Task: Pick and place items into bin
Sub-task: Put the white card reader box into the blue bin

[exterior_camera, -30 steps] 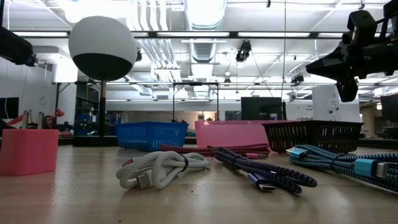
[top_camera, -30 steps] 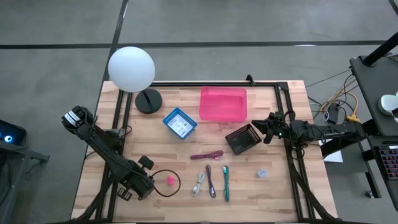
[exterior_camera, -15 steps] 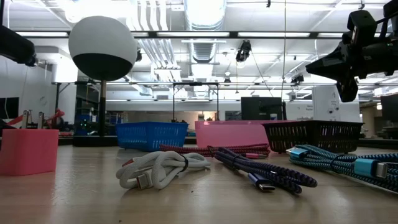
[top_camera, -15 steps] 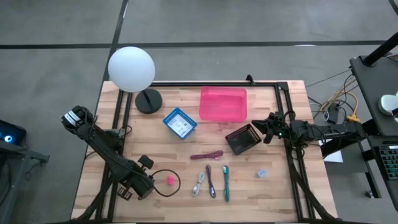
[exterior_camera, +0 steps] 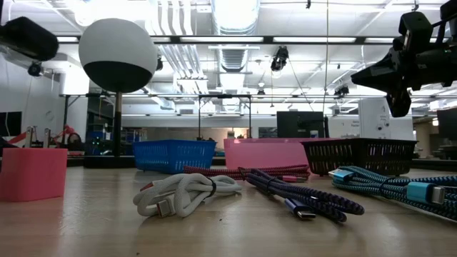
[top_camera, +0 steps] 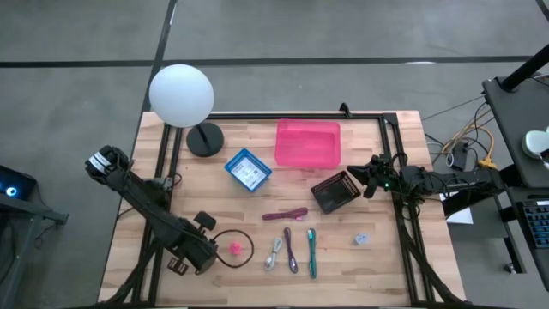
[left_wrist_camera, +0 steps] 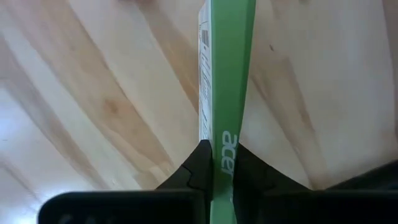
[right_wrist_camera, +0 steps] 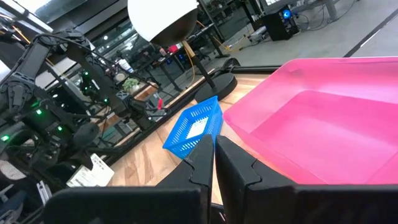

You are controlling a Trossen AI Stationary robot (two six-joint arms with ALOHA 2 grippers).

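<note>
The left gripper (top_camera: 208, 255) sits low at the front left of the wooden table (top_camera: 377, 257), and its wrist camera shows its fingers (left_wrist_camera: 194, 169) clenched on a thin green strip (left_wrist_camera: 227, 74) with white lettering, held just above the boards. Just beside that gripper, to its right, lies a small pink block (top_camera: 235, 249) inside a loop of dark cable (top_camera: 244, 237). Further right, near the front edge, a white coiled cable (top_camera: 274, 253), a purple cable (top_camera: 291, 249) and a teal cable (top_camera: 311, 251) lie side by side, with a maroon cable (top_camera: 285, 215) lying crosswise just behind them and a tiny grey piece (top_camera: 362, 239) well apart to the right. Toward the back stand a pink bin (top_camera: 307, 144), a small blue basket (top_camera: 247, 169) to its left and a dark basket (top_camera: 335, 191) in front of it to the right. The right gripper (top_camera: 371, 182) hangs in the air just beside the dark basket, jaws pressed together on nothing. A white globe lamp (top_camera: 181, 94) on a black base stands at the back left corner.
</note>
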